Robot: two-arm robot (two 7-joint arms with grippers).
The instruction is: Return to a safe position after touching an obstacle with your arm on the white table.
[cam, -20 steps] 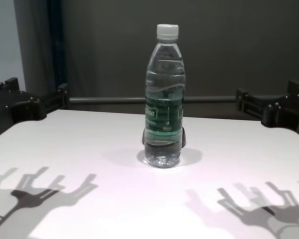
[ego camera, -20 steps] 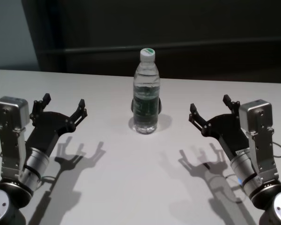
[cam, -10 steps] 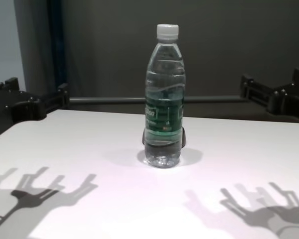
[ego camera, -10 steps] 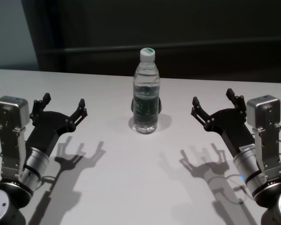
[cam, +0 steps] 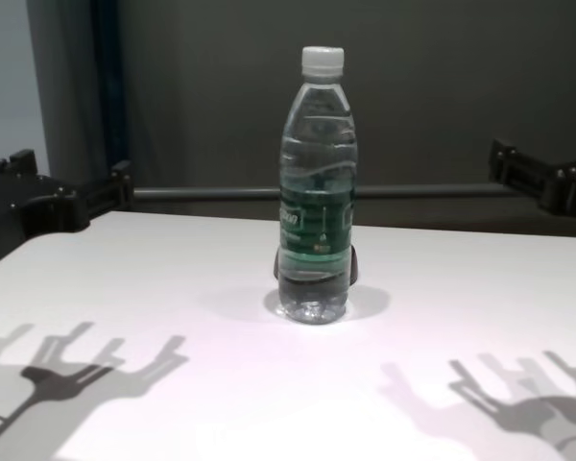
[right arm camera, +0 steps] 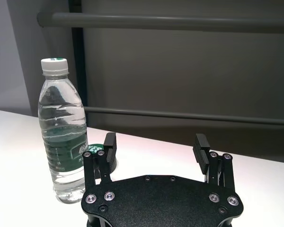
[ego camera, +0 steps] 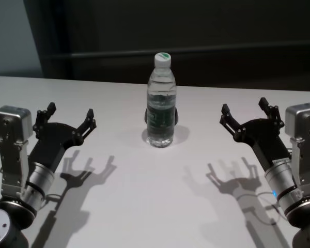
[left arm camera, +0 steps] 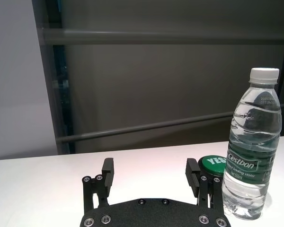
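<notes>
The obstacle, a clear water bottle (ego camera: 160, 103) with a white cap and a green label, stands upright at the middle of the white table (ego camera: 144, 196). Left of it, my left gripper (ego camera: 71, 111) hovers above the table, open and empty. My right gripper (ego camera: 244, 106) hangs open and empty to the bottle's right, a wide gap apart from it. The left wrist view shows the bottle (left arm camera: 252, 156) off to one side beyond the left gripper (left arm camera: 150, 168). In the right wrist view the bottle (right arm camera: 62, 137) stands beside the right gripper (right arm camera: 155, 142). The chest view has the bottle (cam: 317, 192) in the centre.
A small dark round object with a green top (left arm camera: 212, 165) sits just behind the bottle, touching or nearly touching it. A dark grey wall with a horizontal rail (cam: 211, 193) runs behind the table's far edge.
My right gripper has moved to the right, away from the bottle, staying open. The left arm and the bottle have not moved.
</notes>
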